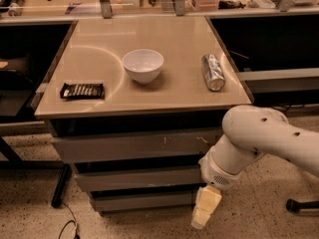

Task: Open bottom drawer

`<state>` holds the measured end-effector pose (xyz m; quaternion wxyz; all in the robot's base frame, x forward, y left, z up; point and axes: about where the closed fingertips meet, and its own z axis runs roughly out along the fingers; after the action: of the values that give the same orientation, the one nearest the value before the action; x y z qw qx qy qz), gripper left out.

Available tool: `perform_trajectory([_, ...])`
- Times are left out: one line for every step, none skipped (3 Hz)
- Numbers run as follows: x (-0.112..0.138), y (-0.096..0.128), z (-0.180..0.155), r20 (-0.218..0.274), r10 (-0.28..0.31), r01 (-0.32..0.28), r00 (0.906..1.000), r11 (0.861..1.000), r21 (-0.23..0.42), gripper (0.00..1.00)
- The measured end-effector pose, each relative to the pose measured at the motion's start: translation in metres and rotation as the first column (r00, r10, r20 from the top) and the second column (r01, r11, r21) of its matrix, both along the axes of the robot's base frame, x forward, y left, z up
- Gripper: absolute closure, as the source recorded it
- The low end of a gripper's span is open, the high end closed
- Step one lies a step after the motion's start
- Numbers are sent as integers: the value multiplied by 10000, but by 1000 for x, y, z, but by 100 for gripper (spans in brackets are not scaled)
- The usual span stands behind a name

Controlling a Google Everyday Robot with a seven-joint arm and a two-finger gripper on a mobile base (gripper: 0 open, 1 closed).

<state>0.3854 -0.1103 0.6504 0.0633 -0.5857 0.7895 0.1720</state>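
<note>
Cream gripper [205, 210] hangs before the shut bottom drawer's [142, 201] right end.

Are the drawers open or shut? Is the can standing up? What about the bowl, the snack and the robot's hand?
bottom drawer: shut.
middle drawer: shut.
top drawer: shut.
bowl: upright, looks empty.
can: lying on its side.
snack bar: lying flat, wrapped.
gripper: down low, pointing at the floor, by the right end of the bottom drawer.
</note>
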Motion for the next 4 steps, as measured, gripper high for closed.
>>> perform_trajectory([-1, 6, -45, -491, -345, 372, 9982, 9978, 548, 0])
perform_trajectory([8, 8, -123, -990, -1228, 1356, 9875, 9814, 1361, 0])
perform_trajectory([15, 9, -188, -1285, -1851, 2079, 9743, 9583, 1962, 0])
perform_trajectory([6, 15, -203, -1619, -1825, 2137, 9698, 9555, 2032, 0])
